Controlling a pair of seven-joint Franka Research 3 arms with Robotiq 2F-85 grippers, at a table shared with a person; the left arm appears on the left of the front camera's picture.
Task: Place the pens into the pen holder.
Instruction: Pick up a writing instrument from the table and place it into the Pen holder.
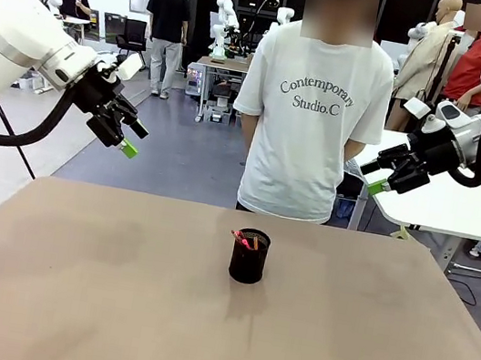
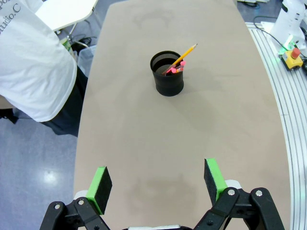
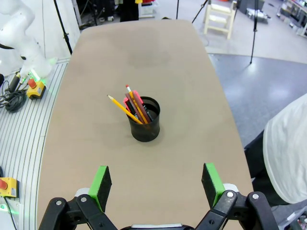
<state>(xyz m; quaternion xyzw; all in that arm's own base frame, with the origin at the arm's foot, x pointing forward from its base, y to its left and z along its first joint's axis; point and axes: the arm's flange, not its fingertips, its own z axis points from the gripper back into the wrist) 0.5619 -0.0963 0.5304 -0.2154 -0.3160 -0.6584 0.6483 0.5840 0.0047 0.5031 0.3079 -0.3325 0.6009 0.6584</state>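
Seemingly the work is finished. At the upper left of the front view, the left hand (image 1: 124, 130), black with green pads, hangs in the air well above the bare tan desk (image 1: 65, 289); its own wrist view shows the two green-padded fingers (image 2: 101, 183) spread wide apart with nothing between them.

In the middle of the front view, toward the far side of the desk, stands the small black wire-mesh pen holder (image 1: 249, 256), upright, with a person in a white printed T-shirt (image 1: 312, 109) standing just behind the far edge. All the pens I can make out are already inside it: a yellow-orange pencil-like stick (image 3: 123, 109) leans out over the rim, and beside it sit a dark red-maroon stick (image 3: 135, 106) and pink-red ends (image 2: 175, 68). How many separate pieces make up that pink cluster is hard to tell. No pen lies loose on the desk.

At the upper right of the front view, the right hand (image 1: 386, 174) likewise floats clear of the desk, its fingers (image 3: 211, 178) wide apart and empty. Judging from this, nothing is left to place.
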